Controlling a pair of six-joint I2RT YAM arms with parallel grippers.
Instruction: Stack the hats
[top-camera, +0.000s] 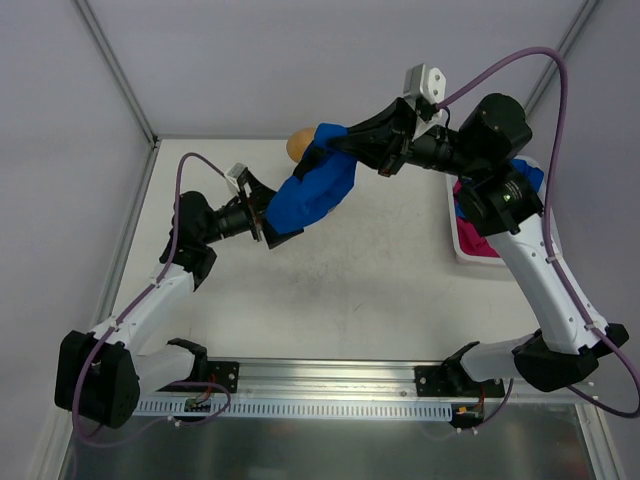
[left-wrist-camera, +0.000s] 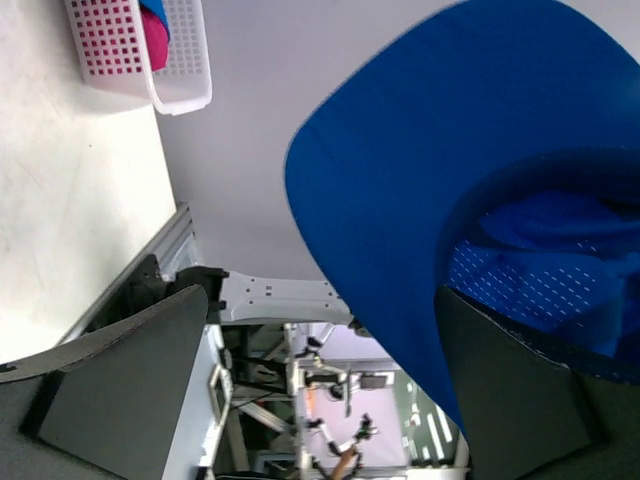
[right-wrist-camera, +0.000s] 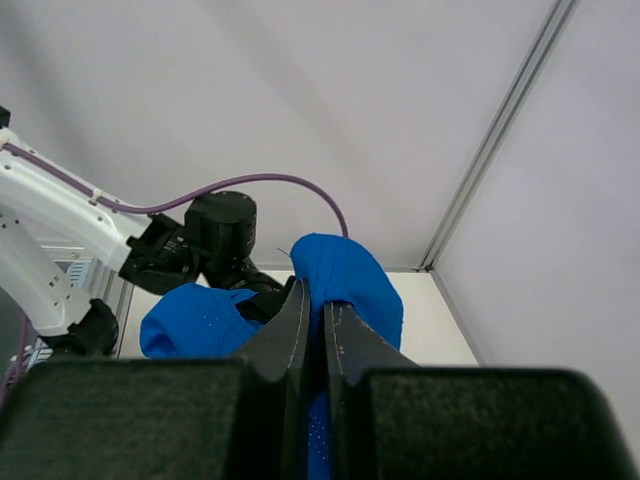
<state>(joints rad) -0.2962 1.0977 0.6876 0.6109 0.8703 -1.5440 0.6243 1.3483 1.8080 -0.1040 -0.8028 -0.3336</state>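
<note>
Two grippers are met at one blue hat (top-camera: 315, 185) in the top view. It is held up off the table (top-camera: 330, 300), well left of the white tray (top-camera: 462, 258), where a pink hat (top-camera: 480, 240) is seen. The right gripper (top-camera: 335, 148) is at the hat's far end and the left gripper (top-camera: 266, 218) at its near end, with an orange-brown round object (top-camera: 298, 143) just behind.

From the left wrist, the fingers (left-wrist-camera: 120, 380) are seen spread wide with nothing clamped. The brim fills the right half, and the crown's mesh lining lies against one finger.

From the right wrist, the jaws are seen pinched tight on a fold of blue cloth.

A handover or reshaping is judged to be in hand. It is best done if the left fingers are closed on the brim's edge before the right pinch is let go. The crown is then best turned opening-down for stacking.
</note>
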